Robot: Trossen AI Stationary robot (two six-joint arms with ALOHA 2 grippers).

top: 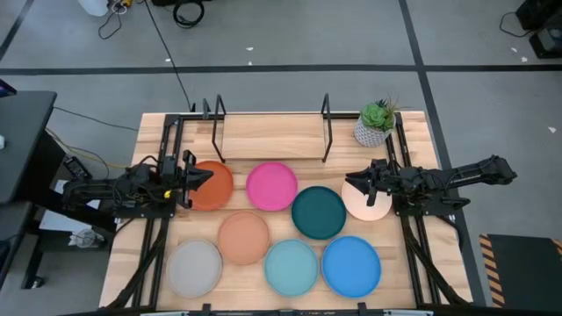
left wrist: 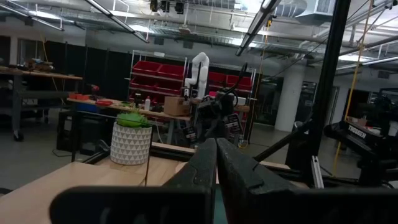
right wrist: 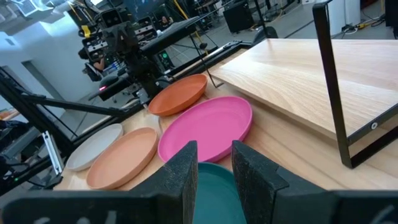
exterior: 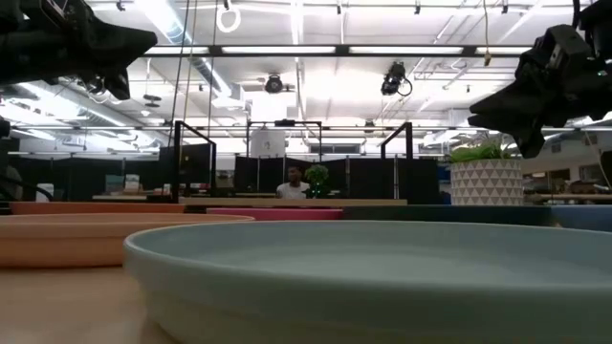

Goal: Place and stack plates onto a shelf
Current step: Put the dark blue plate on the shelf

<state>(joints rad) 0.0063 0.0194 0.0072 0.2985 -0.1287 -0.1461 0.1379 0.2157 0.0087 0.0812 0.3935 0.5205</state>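
Note:
Eight plates lie flat on the wooden table: orange (top: 216, 188), magenta (top: 271, 186), dark teal (top: 318, 212), pale pink (top: 369, 204), salmon (top: 243, 237), grey (top: 195, 268), light turquoise (top: 291, 267) and blue (top: 351, 265). The shelf (top: 268, 136) stands at the far edge and holds no plate. My left gripper (top: 200, 178) is shut and empty above the orange plate's left part; its fingers (left wrist: 216, 168) meet. My right gripper (top: 354, 183) is open and empty above the pale pink plate's left edge. The dark teal plate (right wrist: 214, 182) shows between its fingers.
A potted plant (top: 376, 123) in a white pot stands at the shelf's right end. Black wire uprights (top: 327, 127) rise from the shelf's board. Black frame rails (top: 162, 175) run along the table's left and right sides. A person sits far off in the room (exterior: 292, 183).

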